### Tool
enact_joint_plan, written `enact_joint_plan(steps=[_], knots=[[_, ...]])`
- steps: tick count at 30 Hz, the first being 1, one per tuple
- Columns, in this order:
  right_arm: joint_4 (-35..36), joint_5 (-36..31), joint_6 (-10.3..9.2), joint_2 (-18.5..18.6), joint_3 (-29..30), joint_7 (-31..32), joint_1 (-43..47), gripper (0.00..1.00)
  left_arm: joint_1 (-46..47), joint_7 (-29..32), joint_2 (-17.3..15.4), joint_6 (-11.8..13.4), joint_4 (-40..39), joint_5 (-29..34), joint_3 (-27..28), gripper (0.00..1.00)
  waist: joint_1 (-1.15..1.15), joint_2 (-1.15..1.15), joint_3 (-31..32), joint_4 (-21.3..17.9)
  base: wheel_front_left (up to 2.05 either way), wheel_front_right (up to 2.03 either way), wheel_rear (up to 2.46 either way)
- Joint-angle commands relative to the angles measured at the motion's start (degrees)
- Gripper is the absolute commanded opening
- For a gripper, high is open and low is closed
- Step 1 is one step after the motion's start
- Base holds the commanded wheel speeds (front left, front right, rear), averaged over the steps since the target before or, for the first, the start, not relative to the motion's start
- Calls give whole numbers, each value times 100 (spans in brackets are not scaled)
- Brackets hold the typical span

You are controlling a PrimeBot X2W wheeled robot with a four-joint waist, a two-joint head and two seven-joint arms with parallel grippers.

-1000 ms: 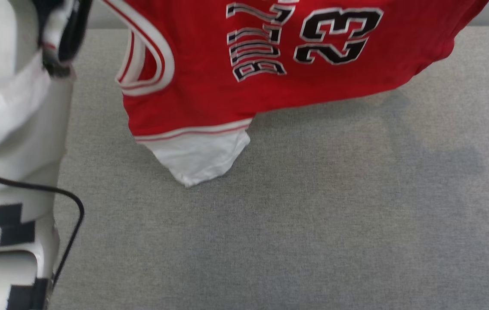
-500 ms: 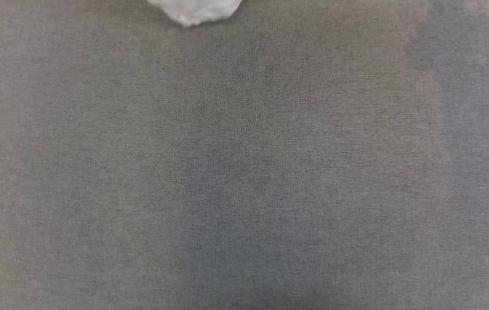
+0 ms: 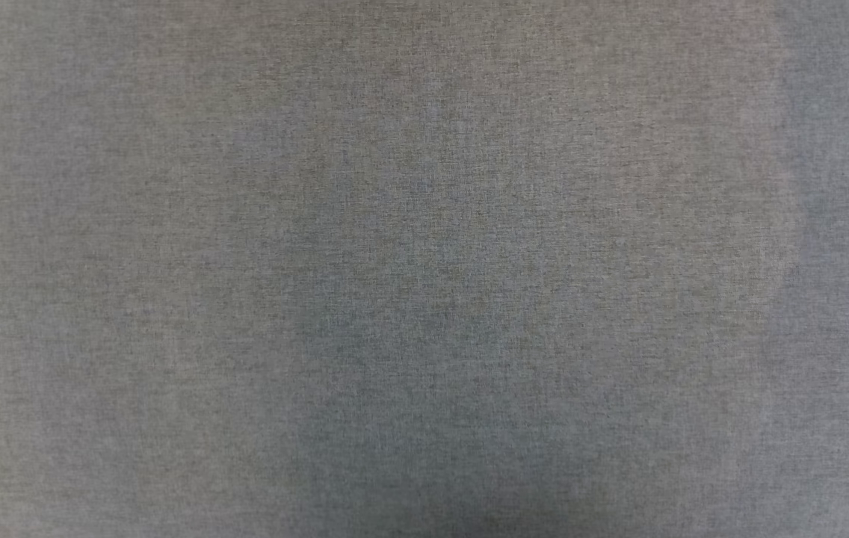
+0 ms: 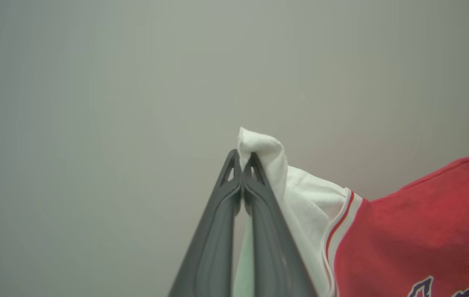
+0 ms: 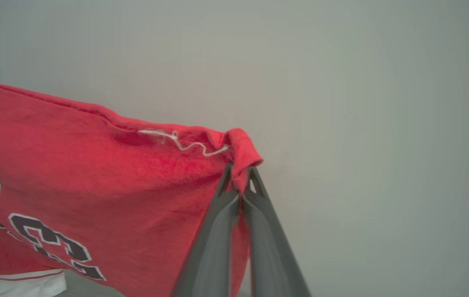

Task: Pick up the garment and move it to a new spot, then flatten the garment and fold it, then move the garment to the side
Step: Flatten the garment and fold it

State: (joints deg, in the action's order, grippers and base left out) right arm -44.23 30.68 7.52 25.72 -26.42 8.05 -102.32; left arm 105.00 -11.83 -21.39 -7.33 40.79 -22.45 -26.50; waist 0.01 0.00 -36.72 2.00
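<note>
You've got the garment (image 4: pixel 416 231) in both: left gripper (image 4: pixel 242 161) clenched on its white sleeve (image 4: pixel 304 194), right gripper (image 5: pixel 240 175) pinching a red corner (image 5: pixel 240 148).

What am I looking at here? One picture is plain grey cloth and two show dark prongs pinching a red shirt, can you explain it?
This is a wheeled robot with two arms, holding up a garment, a red jersey-style shirt. The plain grey picture comes from a camera on the robot's head, looking down at a grey fabric surface.

The other two pictures come from cameras on its wrists, each looking along that arm's own two dark fingers. In the left wrist picture, the left gripper is shut on the shirt's white sleeve. In the right wrist picture, the right gripper is shut on a red edge of the same shirt, beside a loose white thread. Black numerals show lower down.

So the shirt hangs between the two grippers.
</note>
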Motion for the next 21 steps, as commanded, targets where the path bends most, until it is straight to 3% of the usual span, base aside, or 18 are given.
enact_joint_plan(steps=[1, 7, 12, 21], knots=[[-63, 110, -3, -11, -119, -88, 190, 0, -245, -62, -86, -15, 45, -104, -82, 0, -1, 0, -16, -16, 0, 0, 0], [-3, 594, -3, 47, -722, -303, 835, 0, -1086, -195, -378, -15, -109, -430, -452, 0, -1, 0, 44, -18, 0, 0, 0], [209, 1031, -3, 172, -1235, -443, 1545, 0, -2055, -291, -538, -11, -477, -590, -453, 0, -1, 0, 286, -3, 0, 0, 0], [703, 1759, -3, 516, -1840, -736, 3086, 0, -4374, -315, -721, 343, -1580, -713, -320, 0, -1, 0, 1035, 24, 0, 0, 0]])
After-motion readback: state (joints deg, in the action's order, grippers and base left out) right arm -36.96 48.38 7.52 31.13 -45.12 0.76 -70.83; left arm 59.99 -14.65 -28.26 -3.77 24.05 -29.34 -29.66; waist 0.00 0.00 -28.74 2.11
